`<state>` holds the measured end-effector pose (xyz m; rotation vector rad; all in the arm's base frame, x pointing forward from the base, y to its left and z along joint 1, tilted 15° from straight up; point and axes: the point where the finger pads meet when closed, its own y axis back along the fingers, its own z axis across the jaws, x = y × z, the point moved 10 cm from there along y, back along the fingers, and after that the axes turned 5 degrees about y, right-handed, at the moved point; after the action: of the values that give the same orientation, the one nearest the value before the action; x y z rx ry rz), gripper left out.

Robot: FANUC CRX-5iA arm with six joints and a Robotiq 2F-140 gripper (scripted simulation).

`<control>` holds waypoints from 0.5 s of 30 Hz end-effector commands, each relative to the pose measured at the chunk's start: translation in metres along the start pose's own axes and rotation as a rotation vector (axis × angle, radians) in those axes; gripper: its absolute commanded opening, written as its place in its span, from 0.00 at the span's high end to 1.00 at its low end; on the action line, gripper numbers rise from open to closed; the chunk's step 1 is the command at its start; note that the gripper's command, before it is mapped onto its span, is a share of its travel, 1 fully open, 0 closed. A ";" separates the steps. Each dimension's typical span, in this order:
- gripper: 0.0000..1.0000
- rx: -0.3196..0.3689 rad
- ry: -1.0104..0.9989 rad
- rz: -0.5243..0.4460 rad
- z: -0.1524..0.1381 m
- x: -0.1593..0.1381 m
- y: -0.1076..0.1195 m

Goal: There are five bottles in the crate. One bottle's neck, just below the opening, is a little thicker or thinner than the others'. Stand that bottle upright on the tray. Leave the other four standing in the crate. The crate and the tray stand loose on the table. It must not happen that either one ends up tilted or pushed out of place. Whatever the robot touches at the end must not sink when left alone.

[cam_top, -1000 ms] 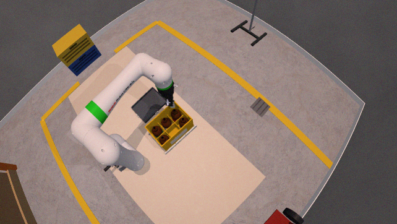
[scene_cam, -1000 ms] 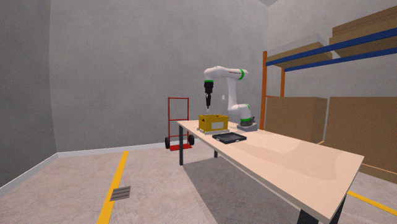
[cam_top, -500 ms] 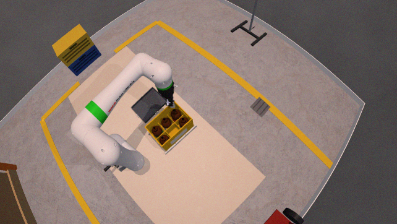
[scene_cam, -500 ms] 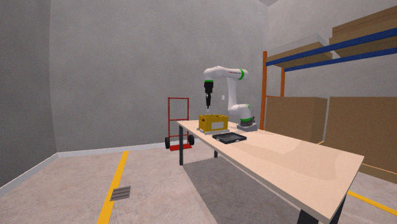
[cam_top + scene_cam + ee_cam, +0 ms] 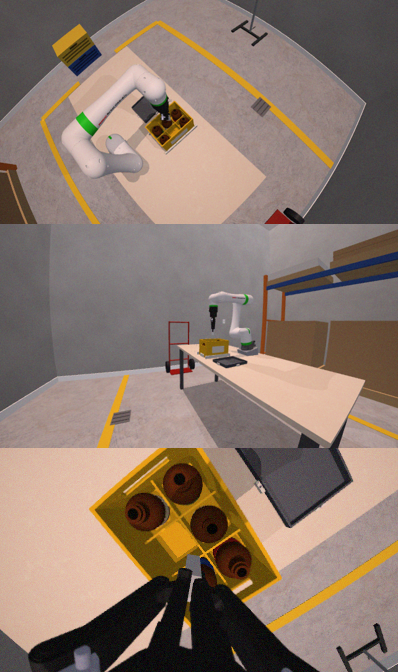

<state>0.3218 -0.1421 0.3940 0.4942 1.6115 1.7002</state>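
Observation:
A yellow crate [image 5: 170, 127] with six compartments stands on the table and holds five brown bottles. In the wrist view four bottles show clearly [image 5: 182, 482] [image 5: 145, 511] [image 5: 210, 523] [image 5: 233, 559]. The fifth [image 5: 208, 574] is mostly hidden behind my fingers, and one compartment [image 5: 175, 540] is empty. I cannot tell the neck widths apart. My gripper [image 5: 191, 565] is shut on nothing and hangs a little above the crate [image 5: 214, 346], as the side view shows [image 5: 212, 330]. The dark tray [image 5: 230, 361] [image 5: 295, 478] lies empty beside the crate.
The robot base [image 5: 247, 348] stands behind the crate, near the table's far end. A red hand truck [image 5: 179, 348] is on the floor beyond the table. Shelving with cardboard boxes [image 5: 297, 343] lines the right wall.

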 end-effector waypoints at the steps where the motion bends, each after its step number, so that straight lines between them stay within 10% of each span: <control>1: 0.90 -0.004 0.001 -0.002 -0.038 0.018 0.002; 15: 0.90 -0.005 0.002 -0.004 -0.096 0.056 -0.005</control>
<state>0.2205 -0.1672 0.3639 0.4884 1.6098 1.7009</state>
